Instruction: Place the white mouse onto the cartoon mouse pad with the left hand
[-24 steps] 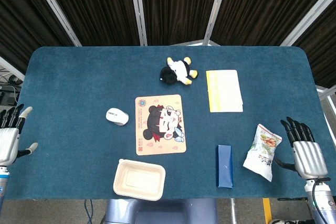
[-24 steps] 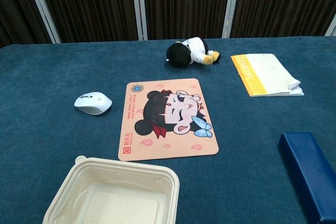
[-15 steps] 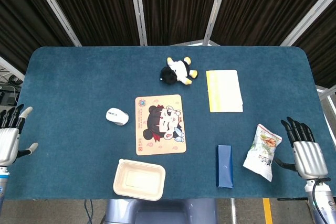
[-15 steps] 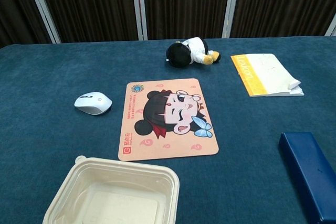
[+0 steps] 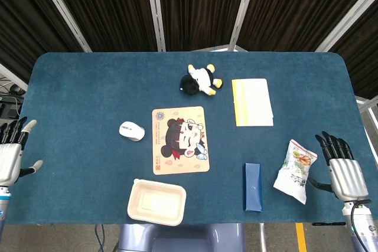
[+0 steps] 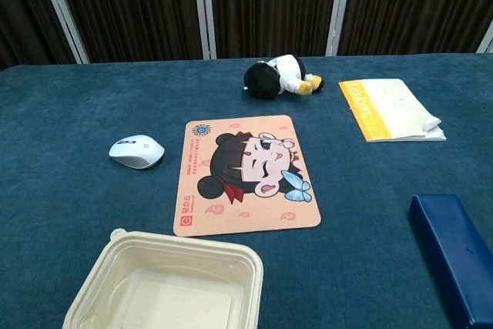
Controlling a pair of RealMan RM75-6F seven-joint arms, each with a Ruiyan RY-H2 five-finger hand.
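Observation:
The white mouse (image 5: 132,130) (image 6: 136,151) lies on the blue table just left of the cartoon mouse pad (image 5: 180,140) (image 6: 243,173), apart from it. My left hand (image 5: 12,153) hangs at the table's left edge, far from the mouse, fingers apart and holding nothing. At the right edge my right hand (image 5: 342,168) is also empty with fingers spread, beside a snack bag. Neither hand shows in the chest view.
A beige food container (image 5: 156,202) (image 6: 166,287) sits at the front edge below the pad. A plush toy (image 5: 199,79) (image 6: 276,76) and a yellow-edged booklet (image 5: 252,102) (image 6: 389,109) lie behind. A blue box (image 5: 253,186) (image 6: 456,256) and snack bag (image 5: 296,170) are at front right.

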